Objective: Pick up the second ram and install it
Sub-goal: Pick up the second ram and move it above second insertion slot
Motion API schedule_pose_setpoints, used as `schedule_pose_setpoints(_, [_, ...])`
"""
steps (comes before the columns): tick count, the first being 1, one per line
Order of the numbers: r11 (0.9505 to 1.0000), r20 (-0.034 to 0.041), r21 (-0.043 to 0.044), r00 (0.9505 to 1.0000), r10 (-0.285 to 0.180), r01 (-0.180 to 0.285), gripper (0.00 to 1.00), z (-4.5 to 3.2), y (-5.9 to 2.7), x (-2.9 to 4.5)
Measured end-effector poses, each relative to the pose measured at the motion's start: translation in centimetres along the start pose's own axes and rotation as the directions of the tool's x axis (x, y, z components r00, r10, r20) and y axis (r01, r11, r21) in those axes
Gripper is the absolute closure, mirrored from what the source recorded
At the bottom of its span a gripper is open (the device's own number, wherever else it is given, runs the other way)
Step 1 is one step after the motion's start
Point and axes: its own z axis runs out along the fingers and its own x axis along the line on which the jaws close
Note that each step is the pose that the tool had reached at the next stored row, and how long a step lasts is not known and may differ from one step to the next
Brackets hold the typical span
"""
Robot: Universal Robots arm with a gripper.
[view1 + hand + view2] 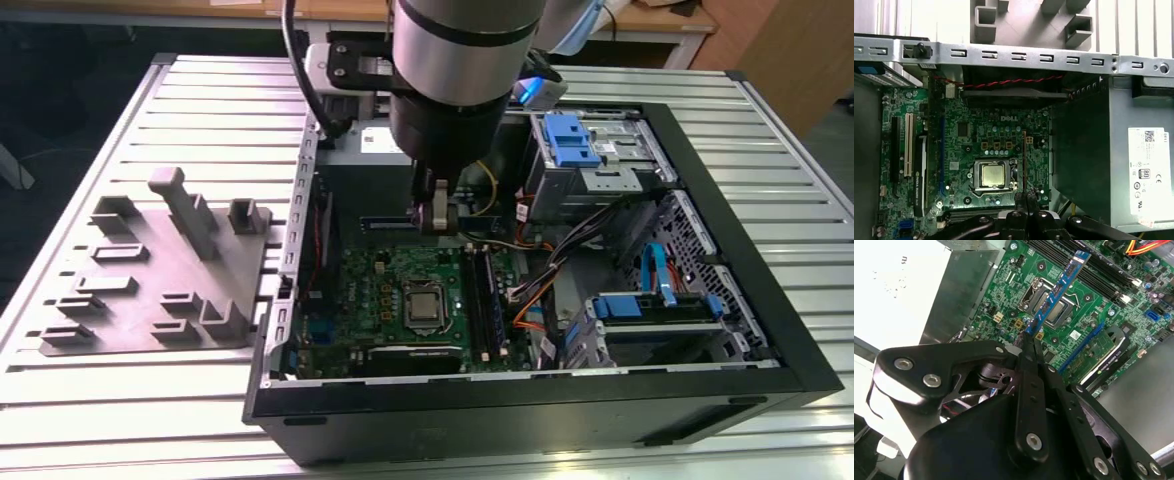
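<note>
My gripper (434, 222) hangs inside the open computer case, above the green motherboard (380, 290) near its back edge. It is shut on a ram stick (1056, 290), a thin blue-green board that sticks out from between the fingertips (1030, 342) over the CPU socket (1036, 295). In the first wrist view the ram stick (1024, 160) shows edge-on as a thin dark line beside the CPU socket (993, 175), rising from the gripper (1026, 197). The long black ram slots (483, 300) run along the board toward the exterior view's right of the socket.
A grey holder fixture (160, 280) lies on the slatted table at the exterior view's left. The power supply (1149, 165) sits close beside the gripper. Drive cages with blue clips (587, 150) and orange cables (534, 300) crowd the case's right side.
</note>
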Motion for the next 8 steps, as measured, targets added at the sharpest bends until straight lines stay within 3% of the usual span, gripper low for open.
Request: schedule_pose_setpoints(8, [1.0, -0.0019, -0.0001, 1.0, 0.0, 0.0, 0.89, 1.04, -0.06, 0.17])
